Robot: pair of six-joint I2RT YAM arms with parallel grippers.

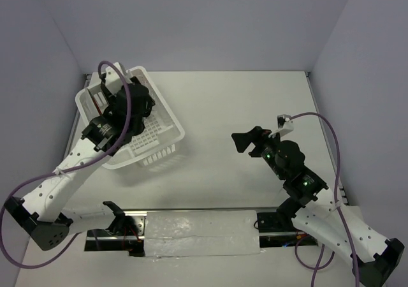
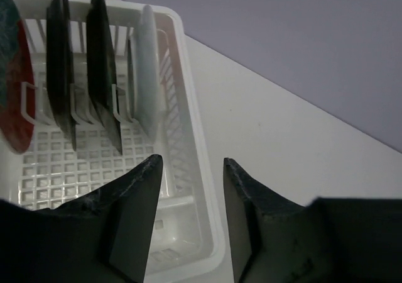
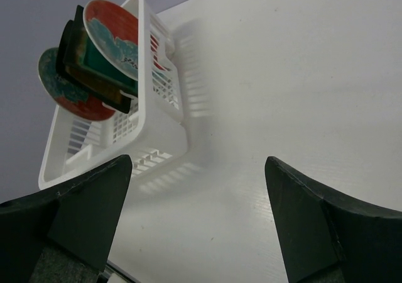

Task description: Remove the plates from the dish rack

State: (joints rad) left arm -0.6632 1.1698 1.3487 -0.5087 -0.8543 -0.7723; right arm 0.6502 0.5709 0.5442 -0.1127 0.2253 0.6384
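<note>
The white dish rack [image 1: 158,141] sits at the table's left, with the plates upright in a row at its far end. In the left wrist view a red plate [image 2: 14,94] stands at the left, beside two dark edge-on plates [image 2: 61,75] [image 2: 102,75] and a pale upright piece [image 2: 147,75]. My left gripper [image 2: 190,163] [image 1: 141,99] is open and empty above the rack's rim [image 2: 201,188]. In the right wrist view round red-and-teal plates [image 3: 114,24] [image 3: 68,94] flank a teal-centred square plate [image 3: 103,60]. My right gripper [image 3: 198,160] [image 1: 245,140] is open and empty over bare table, well right of the rack [image 3: 144,138].
A white mat [image 1: 201,233] on a dark rail lies along the near edge between the arm bases. Grey walls close the table at the back and both sides. Purple cables loop from both arms.
</note>
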